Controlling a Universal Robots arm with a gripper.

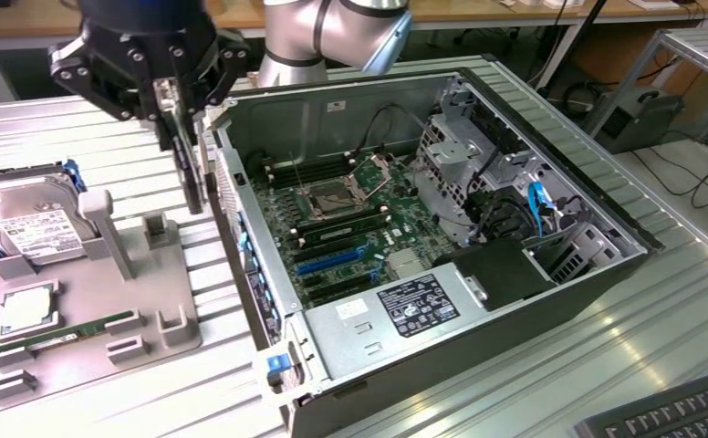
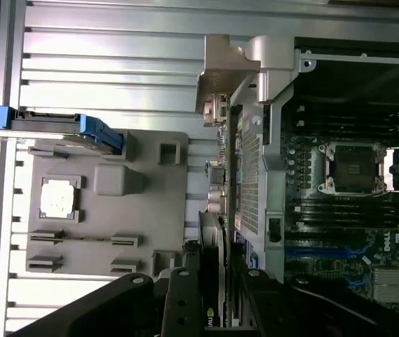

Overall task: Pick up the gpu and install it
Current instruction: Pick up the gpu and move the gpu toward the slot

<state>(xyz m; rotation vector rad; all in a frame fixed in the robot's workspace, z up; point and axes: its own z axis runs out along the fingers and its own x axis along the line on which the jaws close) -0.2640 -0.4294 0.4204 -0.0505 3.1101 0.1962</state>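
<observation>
Gripper (image 1: 178,105) is clamping the graphics card (image 1: 191,173) by its upper edge, and the card is hanging upright between the grey tray (image 1: 74,360) and the wall of the open computer case (image 1: 238,214), so you should be carrying it vertical and clear of this wall.

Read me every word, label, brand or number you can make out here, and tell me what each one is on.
"DELL": printed on the motherboard, lying sideways in the wrist view.
Power supply label: print too small to read.
Hard drive label: too small to read.
Green mark on the gpu held in the gripper: too blurred to read.
</observation>
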